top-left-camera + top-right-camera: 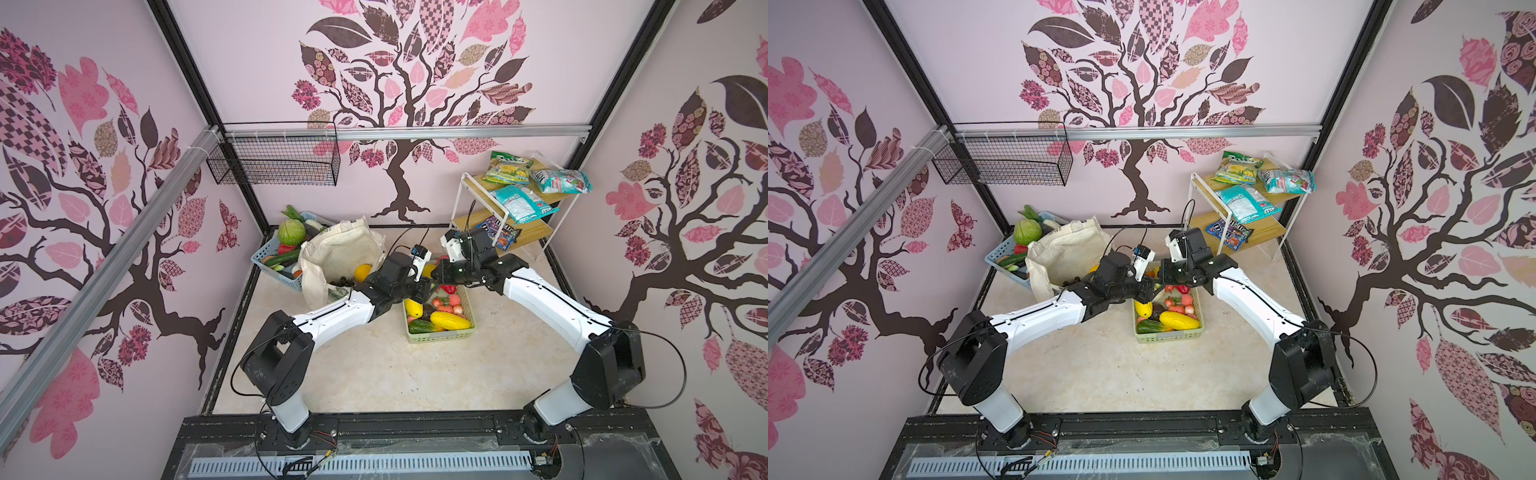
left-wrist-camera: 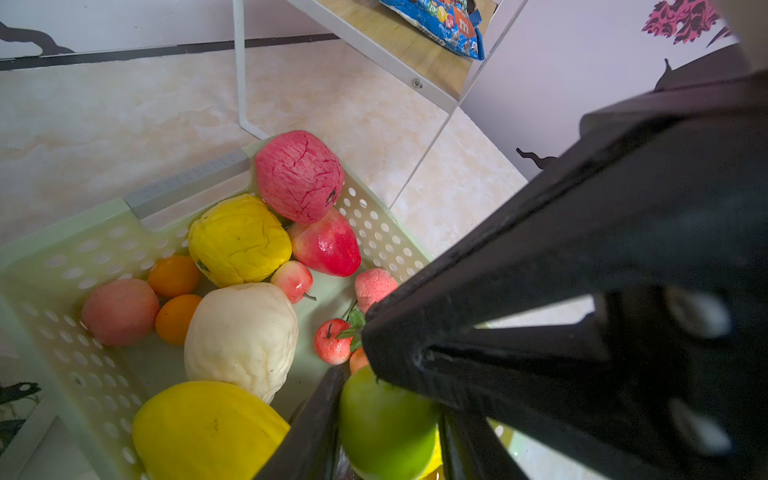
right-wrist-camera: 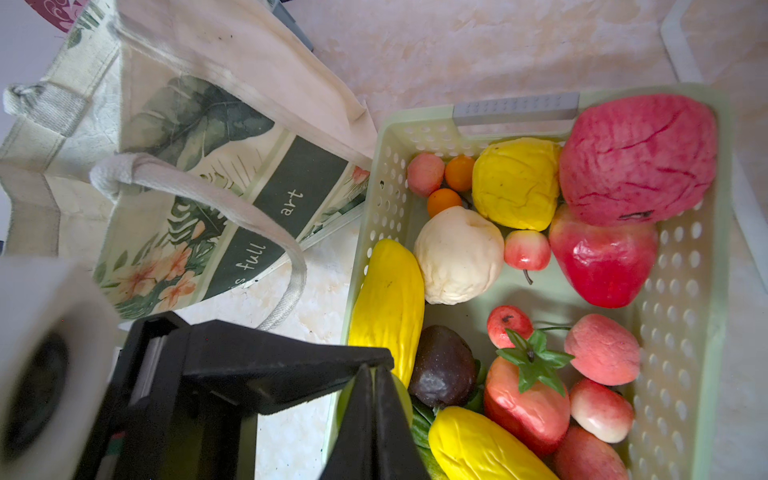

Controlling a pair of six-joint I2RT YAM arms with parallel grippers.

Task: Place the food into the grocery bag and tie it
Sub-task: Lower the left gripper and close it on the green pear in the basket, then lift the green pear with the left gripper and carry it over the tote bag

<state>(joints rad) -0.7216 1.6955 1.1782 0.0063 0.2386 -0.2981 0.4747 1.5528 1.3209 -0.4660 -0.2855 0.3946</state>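
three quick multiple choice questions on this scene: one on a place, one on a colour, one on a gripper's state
1. The green fruit is: A lying loose; B between the fingers of the left gripper; C buried under other fruit.
2. The basket holding the cabbage is: A blue; B red; C black.
3. The right gripper is: A wide open; B half open; C shut.
Answers: 1 B: fingers flank it in the left wrist view. 2 A: its lattice wall is blue. 3 C: its fingers meet in the right wrist view.
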